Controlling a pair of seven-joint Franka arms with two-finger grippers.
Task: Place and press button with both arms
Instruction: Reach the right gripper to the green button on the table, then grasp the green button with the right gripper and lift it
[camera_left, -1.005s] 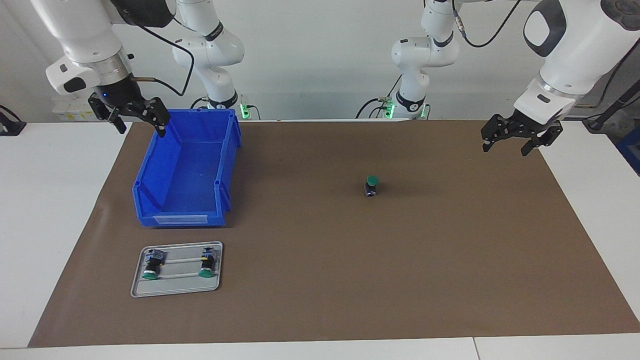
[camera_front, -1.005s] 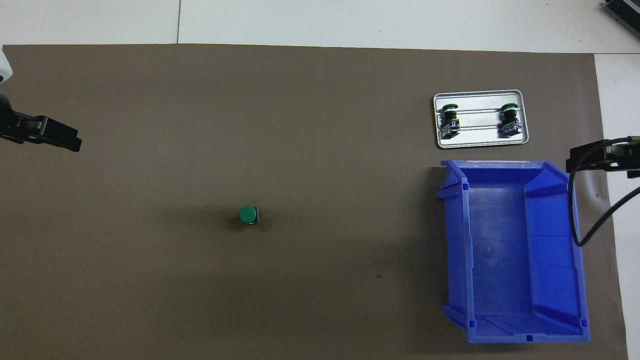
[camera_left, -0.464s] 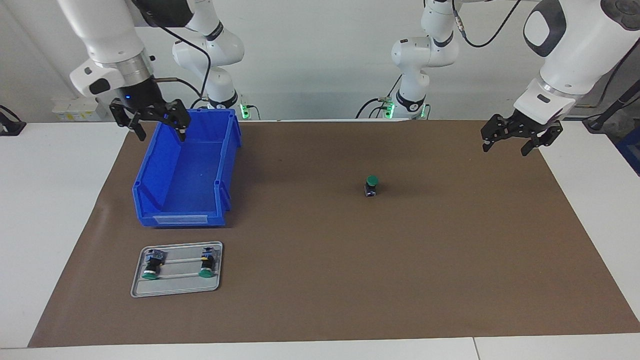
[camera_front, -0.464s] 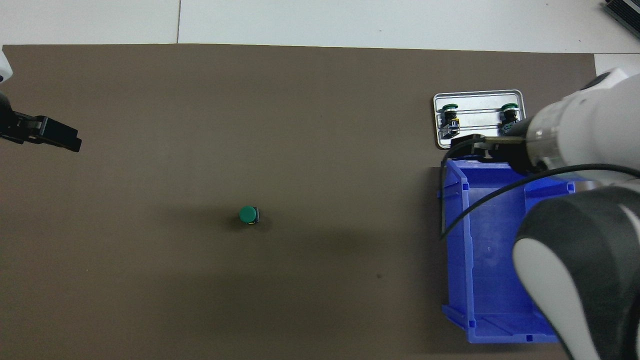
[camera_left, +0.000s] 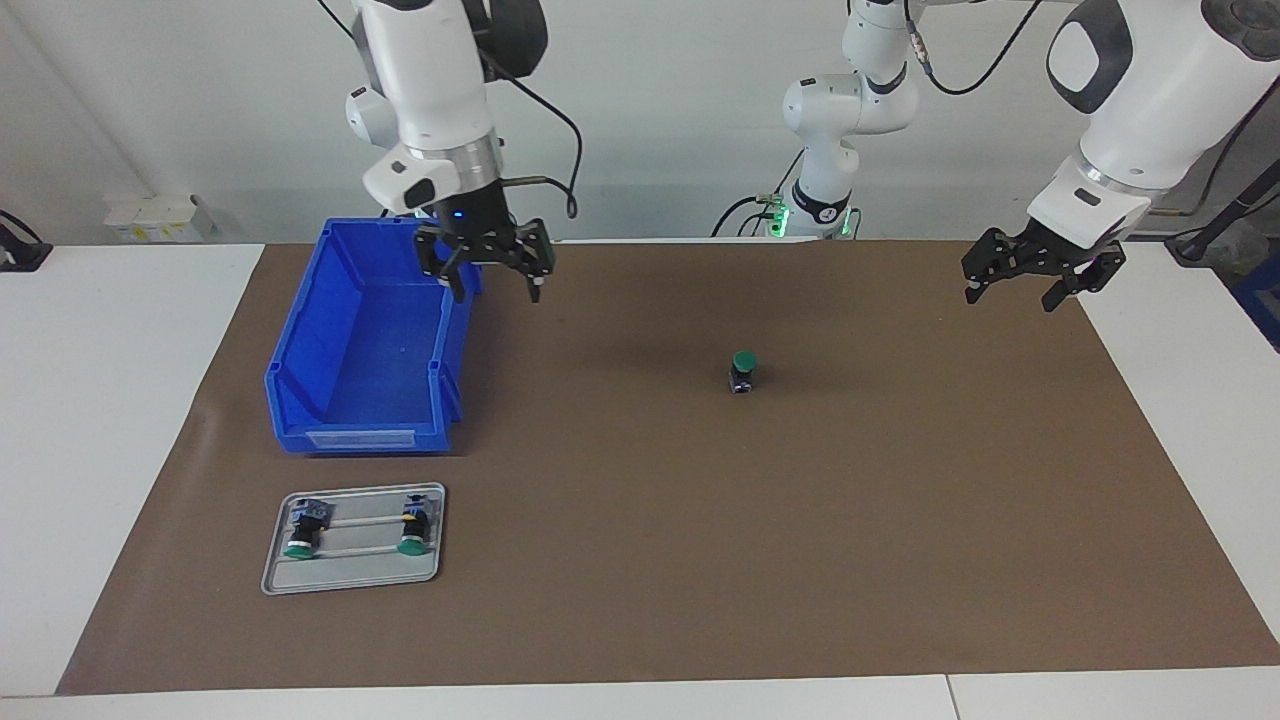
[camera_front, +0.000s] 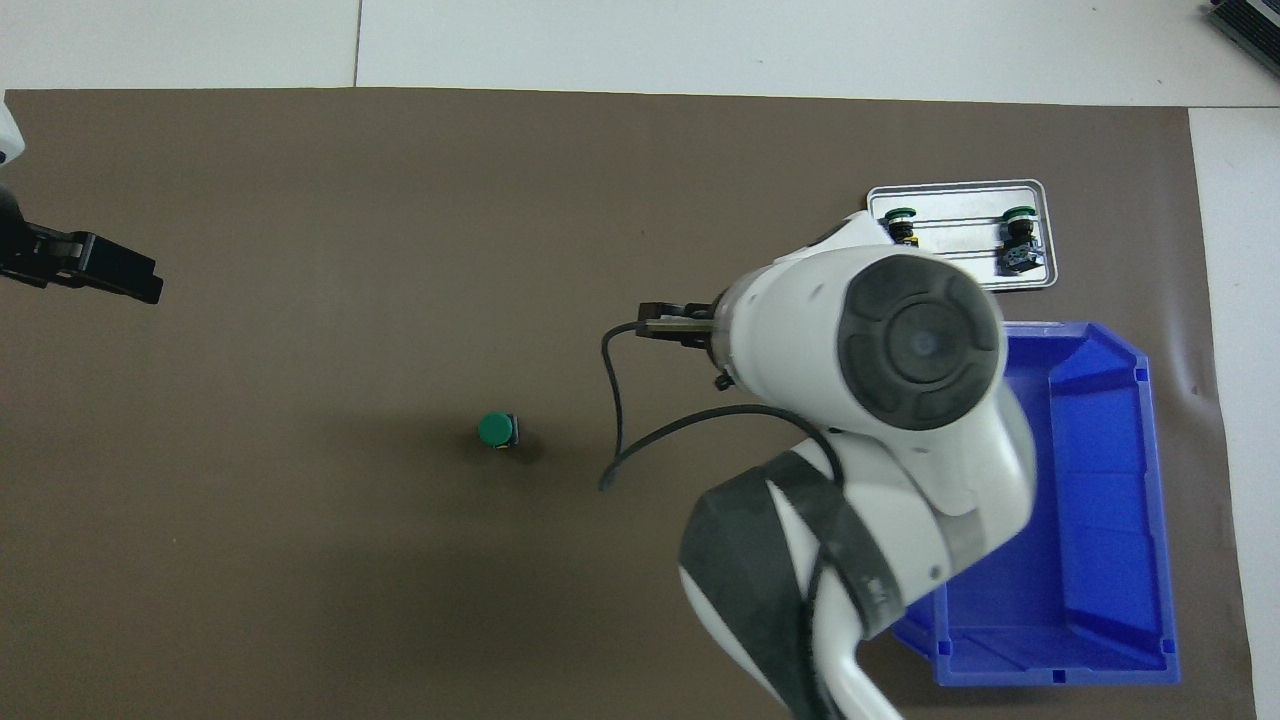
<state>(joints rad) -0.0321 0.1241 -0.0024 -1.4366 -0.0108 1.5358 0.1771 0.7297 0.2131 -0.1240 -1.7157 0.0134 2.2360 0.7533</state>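
- My right gripper (camera_left: 492, 277) hangs in the air over the brown mat between the blue bin (camera_left: 370, 350) and the button, fingers spread apart and holding nothing.
- My left gripper (camera_left: 1036, 277) waits up in the air over the brown mat (camera_left: 800, 560) at my left arm's end of the surface, fingers apart too, empty.
- The button (camera_left: 742, 372) stands upright on the mat, alone in the open middle, well apart from both grippers and from the bin.
- It looks small and top-heavy to me: a round green cap on a short black body with a blue-grey block at its foot, cap facing up.
- Risk one: coming down on it off-centre, I judge I could tip it over, since that narrow base gives it little footing.
- Risk two: if my fingers close on the smooth cap and not on the body, it may squirt out and roll across the mat.
- Risk three: pressing the cap with one arm while the other has no firm hold could just shove the button sideways.
- Risk four: my right arm's black cable (camera_front: 612, 430) hangs in a loop near the button in the overhead view; a low sweep might drag it over the cap.
- Risk five: two look-alike buttons lie on the grey tray (camera_left: 352, 575) just beside the bin's front; heading there would be the wrong pick.
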